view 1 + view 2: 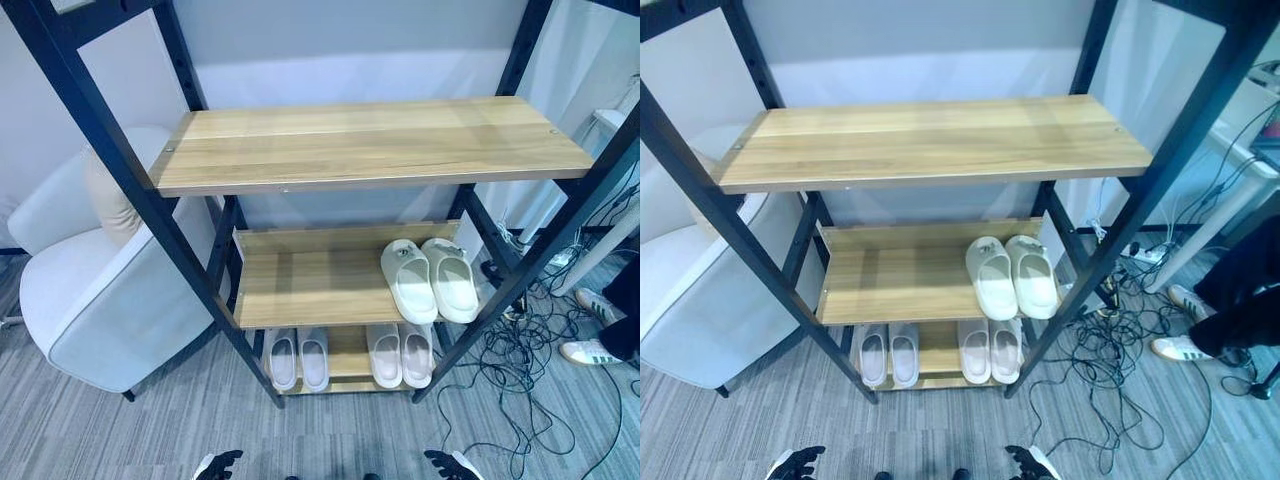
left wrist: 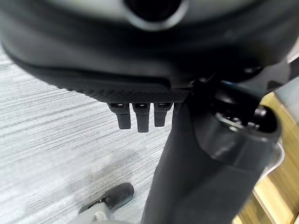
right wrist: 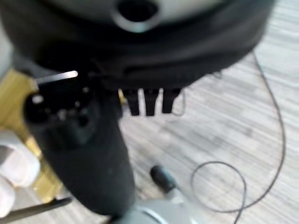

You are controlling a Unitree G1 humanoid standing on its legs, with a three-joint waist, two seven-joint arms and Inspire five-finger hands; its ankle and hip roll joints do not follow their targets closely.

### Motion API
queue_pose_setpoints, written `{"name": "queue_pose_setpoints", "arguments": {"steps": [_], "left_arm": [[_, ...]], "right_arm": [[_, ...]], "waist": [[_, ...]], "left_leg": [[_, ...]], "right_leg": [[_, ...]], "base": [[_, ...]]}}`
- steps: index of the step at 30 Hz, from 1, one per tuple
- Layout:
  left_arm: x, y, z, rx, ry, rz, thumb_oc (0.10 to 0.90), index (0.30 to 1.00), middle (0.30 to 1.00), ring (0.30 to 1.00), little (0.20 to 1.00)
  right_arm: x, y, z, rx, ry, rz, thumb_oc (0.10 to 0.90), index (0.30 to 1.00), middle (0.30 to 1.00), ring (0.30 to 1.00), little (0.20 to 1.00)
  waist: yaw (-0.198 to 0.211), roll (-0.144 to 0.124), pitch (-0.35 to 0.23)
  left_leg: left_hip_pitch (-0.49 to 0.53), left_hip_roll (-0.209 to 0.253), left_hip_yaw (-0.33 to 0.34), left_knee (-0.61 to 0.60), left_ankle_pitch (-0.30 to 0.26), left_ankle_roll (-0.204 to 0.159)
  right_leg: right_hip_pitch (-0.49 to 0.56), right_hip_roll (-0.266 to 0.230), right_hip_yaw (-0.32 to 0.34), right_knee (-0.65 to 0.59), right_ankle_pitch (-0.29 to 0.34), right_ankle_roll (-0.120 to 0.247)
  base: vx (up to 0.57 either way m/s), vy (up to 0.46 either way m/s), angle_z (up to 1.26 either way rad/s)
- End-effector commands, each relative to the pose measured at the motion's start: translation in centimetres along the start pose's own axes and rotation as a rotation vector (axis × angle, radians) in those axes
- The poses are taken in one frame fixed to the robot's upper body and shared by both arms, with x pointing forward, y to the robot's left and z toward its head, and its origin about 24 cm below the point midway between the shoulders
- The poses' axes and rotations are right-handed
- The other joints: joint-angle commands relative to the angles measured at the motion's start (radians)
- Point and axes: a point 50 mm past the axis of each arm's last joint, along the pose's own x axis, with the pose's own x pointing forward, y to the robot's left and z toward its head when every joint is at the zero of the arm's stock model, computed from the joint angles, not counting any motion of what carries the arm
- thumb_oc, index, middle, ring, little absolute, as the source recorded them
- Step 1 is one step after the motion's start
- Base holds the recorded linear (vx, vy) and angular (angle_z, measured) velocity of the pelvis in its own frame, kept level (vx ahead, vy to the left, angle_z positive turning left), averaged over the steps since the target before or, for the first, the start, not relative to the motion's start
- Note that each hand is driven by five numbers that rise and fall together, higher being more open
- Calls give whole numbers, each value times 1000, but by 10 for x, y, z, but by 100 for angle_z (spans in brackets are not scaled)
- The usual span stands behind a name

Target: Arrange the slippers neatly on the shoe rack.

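Both robot hands hang low at the near edge, the left robot hand [image 1: 220,465] and the right robot hand [image 1: 450,464], fingers loosely straight, holding and touching nothing. The shoe rack [image 1: 370,150] has three wooden shelves. Six white slippers sit on it: one pair [image 1: 432,280] at the right of the middle shelf, two pairs on the bottom shelf, left pair [image 1: 298,359] and right pair [image 1: 400,354]. One white armchair [image 1: 90,290] stands left.

Head stereo views look down at shoe rack [image 1: 370,150] front; wrist views close along each hand, floorward.
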Motion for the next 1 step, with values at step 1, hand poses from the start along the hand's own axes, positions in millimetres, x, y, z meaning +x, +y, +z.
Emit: {"name": "queue_pose_setpoints", "arguments": {"steps": [1], "left_arm": [[4, 13, 7, 14, -14, 64, 800, 900, 900, 900, 900]], "right_arm": [[-1, 22, 4, 23, -8, 41, 800, 900, 900, 900, 900]], "waist": [[6, -67, -30]], "left_leg": [[-30, -57, 39, 2, 13, -1]], "right_leg": [[15, -48, -29, 7, 8, 92]], "base": [[0, 0, 0]]}}
